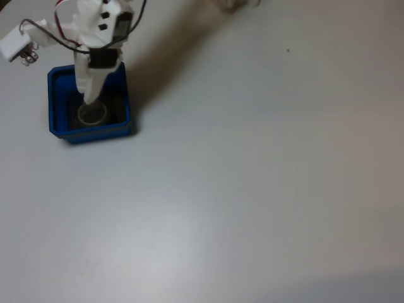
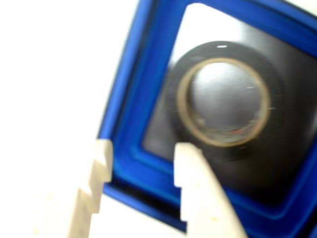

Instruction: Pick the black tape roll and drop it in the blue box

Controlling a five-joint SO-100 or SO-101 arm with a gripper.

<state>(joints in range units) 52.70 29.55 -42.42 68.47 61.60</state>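
The black tape roll (image 2: 223,101) lay flat on the dark floor inside the blue box (image 2: 131,119), seen clearly in the wrist view. The gripper (image 2: 143,156) stood just above the box's rim with its two white fingers (image 2: 195,193) apart and holding nothing. In the fixed view, the box (image 1: 58,104) sat near the upper left of the pale table (image 1: 252,189), with the arm (image 1: 98,38) reaching down into it.

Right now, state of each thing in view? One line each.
Small black tape roll with beige core: lying flat on the box floor, released.
Square blue plastic box with dark floor: upright on the table, holding the roll.
White two-finger gripper: open, empty, above the box wall.
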